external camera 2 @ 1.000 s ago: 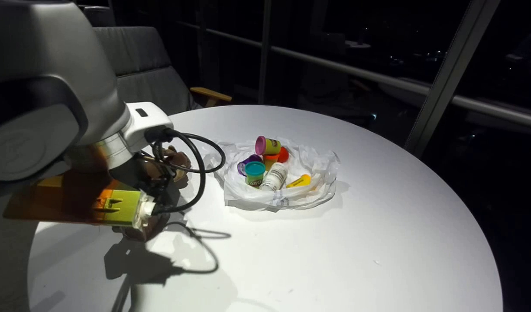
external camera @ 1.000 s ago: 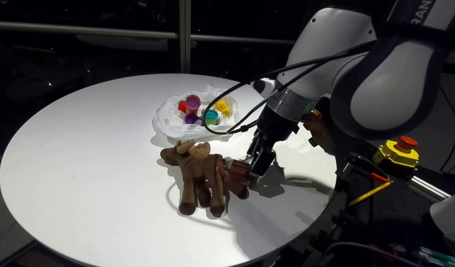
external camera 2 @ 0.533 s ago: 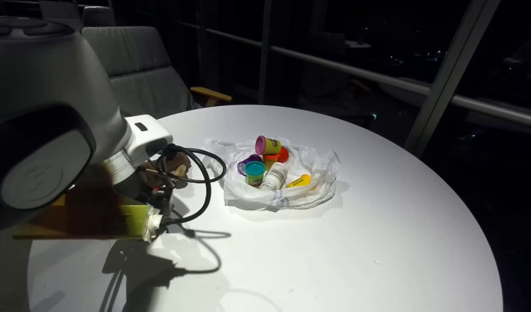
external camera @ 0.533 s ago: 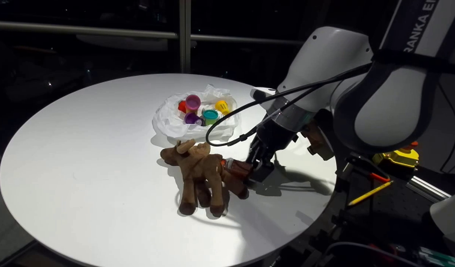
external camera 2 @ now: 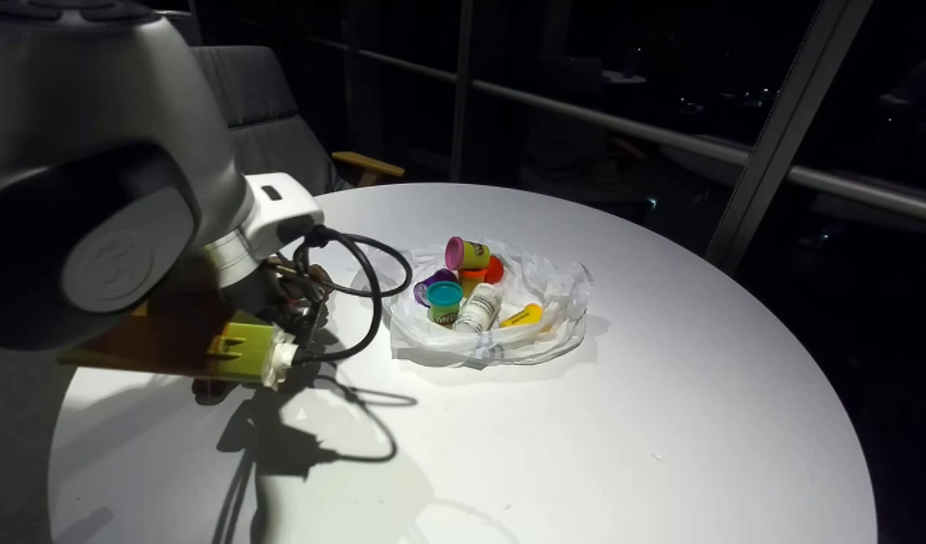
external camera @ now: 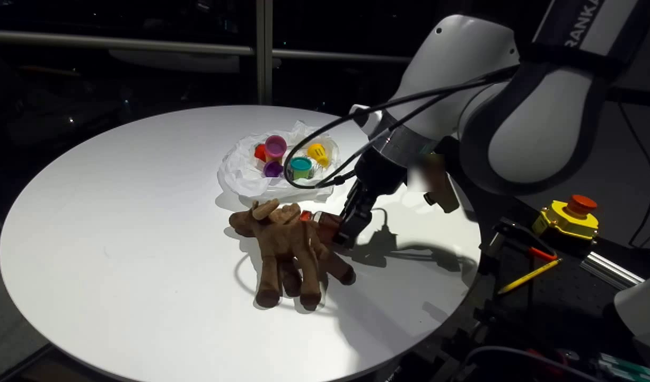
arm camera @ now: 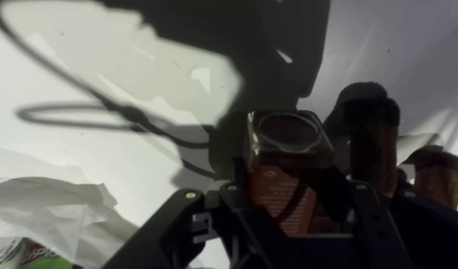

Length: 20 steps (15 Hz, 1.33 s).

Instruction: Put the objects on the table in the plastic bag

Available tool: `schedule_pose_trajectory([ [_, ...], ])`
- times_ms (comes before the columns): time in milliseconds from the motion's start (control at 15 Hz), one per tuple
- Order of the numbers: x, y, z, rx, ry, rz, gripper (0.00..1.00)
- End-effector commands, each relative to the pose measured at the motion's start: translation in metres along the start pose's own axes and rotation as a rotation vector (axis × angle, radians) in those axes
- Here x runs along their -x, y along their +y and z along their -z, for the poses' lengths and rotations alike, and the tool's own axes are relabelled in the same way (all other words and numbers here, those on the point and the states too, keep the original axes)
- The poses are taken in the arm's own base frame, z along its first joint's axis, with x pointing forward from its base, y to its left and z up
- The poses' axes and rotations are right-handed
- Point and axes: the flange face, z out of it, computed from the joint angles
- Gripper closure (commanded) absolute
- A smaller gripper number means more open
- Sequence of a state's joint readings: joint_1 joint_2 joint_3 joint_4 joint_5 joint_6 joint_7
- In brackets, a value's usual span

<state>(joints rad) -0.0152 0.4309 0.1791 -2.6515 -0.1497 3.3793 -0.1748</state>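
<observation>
A brown plush animal (external camera: 285,244) lies on the white round table (external camera: 118,239). Behind it spreads the wrinkled plastic bag (external camera: 240,172), with small toy tubs in it: pink-lidded (external camera 2: 467,255), teal-lidded (external camera 2: 444,298) and purple (external camera 2: 431,285), plus a red piece (external camera 2: 495,270), a yellow piece (external camera 2: 522,316) and a white bottle (external camera 2: 478,310). My gripper (arm camera: 288,183) is shut on a clear bottle with a red label (arm camera: 279,198), tilted and partly behind the plush. Whether the bottle touches the table I cannot tell. Plush legs (arm camera: 374,149) stand close to it in the wrist view.
A black cable loop (external camera: 288,175) hangs from the arm in front of the bag. Beyond the table edge are a yellow device with a red button (external camera: 569,217) and a yellow pencil (external camera: 529,276). A grey chair (external camera 2: 259,113) stands behind the table.
My gripper first lowered around the red-labelled bottle and closed on it. Since then gripper and bottle have moved up and toward the bag's side. The plush animal and the bag have stayed in place.
</observation>
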Motion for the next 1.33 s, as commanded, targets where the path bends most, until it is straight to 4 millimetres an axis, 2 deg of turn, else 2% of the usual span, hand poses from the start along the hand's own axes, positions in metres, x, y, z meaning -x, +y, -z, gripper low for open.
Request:
schedule_pose_trajectory([
  [0, -0.037, 0.039, 0.047, 0.075, 0.044, -0.068, 0.76],
  [267, -0.08, 0.105, 0.084, 0.163, 0.081, -0.145, 0.76],
  [467, -0.108, 0.15, 0.091, 0.18, 0.104, -0.243, 0.76],
  [667, -0.122, 0.189, 0.078, 0.192, 0.109, -0.324, 0.76],
  [867, -0.123, 0.221, 0.054, 0.206, 0.086, -0.374, 0.76],
  [1067, -0.119, 0.242, 0.026, 0.196, 0.055, -0.414, 0.76],
  [1267, -0.12, 0.254, 0.008, 0.186, 0.048, -0.442, 0.76],
])
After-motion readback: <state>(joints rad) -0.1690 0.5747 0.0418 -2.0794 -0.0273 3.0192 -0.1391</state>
